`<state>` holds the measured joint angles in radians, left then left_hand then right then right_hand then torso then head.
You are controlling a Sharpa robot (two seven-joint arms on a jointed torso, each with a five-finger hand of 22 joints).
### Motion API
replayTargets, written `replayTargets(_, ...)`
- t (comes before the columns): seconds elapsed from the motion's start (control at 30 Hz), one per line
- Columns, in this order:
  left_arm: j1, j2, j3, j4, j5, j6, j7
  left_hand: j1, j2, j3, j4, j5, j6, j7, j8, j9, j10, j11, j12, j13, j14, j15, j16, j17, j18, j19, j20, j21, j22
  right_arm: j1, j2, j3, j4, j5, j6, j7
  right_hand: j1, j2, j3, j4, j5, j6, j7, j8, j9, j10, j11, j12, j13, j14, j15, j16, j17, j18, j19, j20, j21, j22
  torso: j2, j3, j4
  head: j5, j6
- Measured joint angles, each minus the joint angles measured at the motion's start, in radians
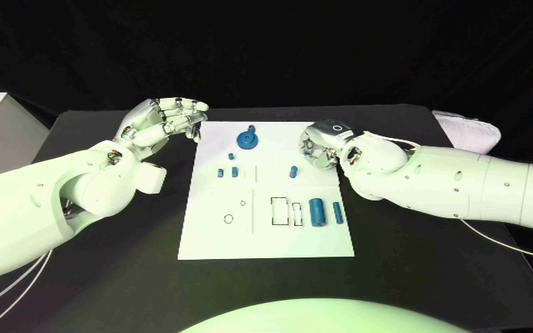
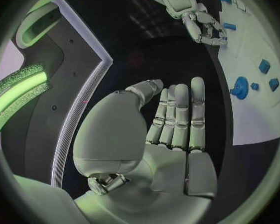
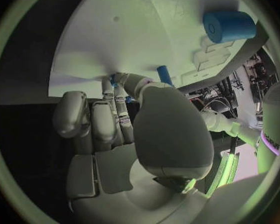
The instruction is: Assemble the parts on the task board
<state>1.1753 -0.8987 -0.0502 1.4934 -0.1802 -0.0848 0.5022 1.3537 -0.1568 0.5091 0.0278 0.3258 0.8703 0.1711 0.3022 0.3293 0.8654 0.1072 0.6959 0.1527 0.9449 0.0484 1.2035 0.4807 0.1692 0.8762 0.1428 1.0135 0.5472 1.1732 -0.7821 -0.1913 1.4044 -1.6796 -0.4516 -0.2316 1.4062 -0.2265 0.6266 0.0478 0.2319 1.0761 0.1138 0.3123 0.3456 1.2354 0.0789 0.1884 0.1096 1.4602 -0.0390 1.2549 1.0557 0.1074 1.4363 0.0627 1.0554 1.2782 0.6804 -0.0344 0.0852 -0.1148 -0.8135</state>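
A black table (image 1: 111,271) carries the flat white rectangular task board (image 1: 266,233). Near its front, at about 4 o'clock, lie two small blue cylindrical parts (image 1: 319,211). At 12 o'clock stands a blue gear-shaped part (image 1: 248,141). The left hand (image 1: 166,121) hovers at 10 o'clock, fingers partly bent, holding nothing. The right hand (image 1: 324,145), at 2 o'clock, has curled fingers; whether it pinches anything, I cannot tell.

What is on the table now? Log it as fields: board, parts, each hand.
board: white task board, flat at the table's middle
parts: blue gear at the far end; two blue cylinders side by side nearer the robot
left hand: by the board's far left corner, fingers partly bent, holds nothing
right hand: fingers down at the board's far right edge; hold unclear
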Motion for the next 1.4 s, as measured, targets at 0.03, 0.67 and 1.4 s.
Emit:
replayTargets(0.03, 0.000, 0.000, 0.000, 0.001, 0.000, 0.001, -0.001, 0.000, 0.000, 0.000, 0.000, 0.000, 0.000, 0.000, 0.000, 0.000, 0.000, 0.000, -0.003, -0.001, 0.000, 0.000, 0.000, 0.000, 0.000, 0.001, -0.001, 0.000, -0.001, -0.001, 0.000, 0.000, 0.001, -0.005, -0.002, -0.003, 0.000, 0.000, 0.000, 0.000, 0.000, 0.000, 0.000, 0.000, 0.000, 0.001, 0.001, -0.001, 0.000, 0.001, 0.001, 0.000, 0.002, 0.000, 0.001, -0.001, 0.004, 0.002, 0.000, 0.0001, 0.0000, 0.000, 0.000)
replayTargets(0.67, 0.000, 0.005, 0.000, 0.000, 0.000, 0.014, -0.024, 0.000, 0.000, -0.003, 0.003, 0.000, 0.000, 0.000, 0.000, -0.001, 0.000, 0.000, -0.008, -0.004, 0.000, 0.000, 0.000, 0.002, 0.000, 0.008, -0.001, 0.000, -0.002, -0.001, -0.036, -0.004, 0.061, -0.049, -0.104, -0.061, -0.006, 0.006, 0.018, -0.007, -0.006, 0.007, 0.000, 0.001, 0.012, 0.004, 0.004, -0.008, 0.008, 0.001, 0.001, 0.022, 0.036, -0.011, 0.014, -0.007, 0.054, 0.030, -0.002, 0.0013, -0.0017, -0.007, 0.009)
replayTargets(1.4, -0.001, 0.017, 0.000, -0.016, 0.001, 0.013, -0.029, 0.000, 0.000, -0.003, 0.003, 0.000, -0.004, 0.004, -0.004, -0.002, 0.000, 0.000, -0.014, -0.007, 0.000, 0.000, 0.000, 0.002, 0.000, 0.012, 0.002, 0.000, -0.003, 0.023, -0.077, 0.011, 0.261, 0.029, -0.243, -0.022, -0.006, 0.006, 0.021, -0.009, -0.012, 0.007, 0.000, 0.000, 0.013, 0.007, 0.007, -0.008, 0.009, 0.001, 0.002, 0.022, 0.037, -0.009, 0.018, -0.004, 0.069, 0.030, -0.003, -0.0005, -0.0020, 0.019, 0.020)
